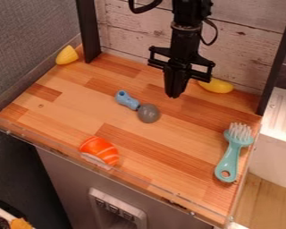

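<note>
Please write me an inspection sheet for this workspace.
Surface: striped wooden tabletop, dark marks near its front edge.
Things near the gripper: rounded yellow object behind it; blue-handled utensil with grey ball end, lying towards the front left.
Clutter: orange striped piece, teal brush with bristles up, yellow wedge in the back corner.
Gripper: above the tabletop, fingers together.
Cables: black cable looped beside the arm.
Surroundings: whitewashed plank backboard, dark uprights.

Near the table's (151, 152) back edge, the gripper (176, 95) partly hides a yellow thing (217, 86). The view's top edge cuts off the arm (188, 33).
</note>
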{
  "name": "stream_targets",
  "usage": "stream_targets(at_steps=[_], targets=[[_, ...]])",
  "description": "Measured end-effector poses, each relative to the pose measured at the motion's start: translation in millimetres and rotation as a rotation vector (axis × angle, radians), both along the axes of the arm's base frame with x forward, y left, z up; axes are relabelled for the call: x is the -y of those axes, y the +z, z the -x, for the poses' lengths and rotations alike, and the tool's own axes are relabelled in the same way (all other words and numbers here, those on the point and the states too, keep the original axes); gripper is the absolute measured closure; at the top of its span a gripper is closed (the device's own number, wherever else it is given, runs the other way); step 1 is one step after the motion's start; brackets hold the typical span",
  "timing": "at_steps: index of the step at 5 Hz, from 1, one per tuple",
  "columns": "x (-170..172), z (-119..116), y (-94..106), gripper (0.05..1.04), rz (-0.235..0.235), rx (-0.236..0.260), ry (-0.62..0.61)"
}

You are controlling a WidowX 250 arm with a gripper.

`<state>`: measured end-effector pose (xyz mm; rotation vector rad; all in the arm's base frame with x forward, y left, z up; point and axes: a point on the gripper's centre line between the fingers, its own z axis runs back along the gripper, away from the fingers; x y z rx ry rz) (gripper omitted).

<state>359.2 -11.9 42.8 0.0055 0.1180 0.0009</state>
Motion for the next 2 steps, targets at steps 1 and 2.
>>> stream_targets(at_steps=[1,2], targets=[[-19,-4,0.7,0.848,0.017,0.020,-0.066],[-59,-16,2.0,0.587,0.033,0.081,-0.124]])
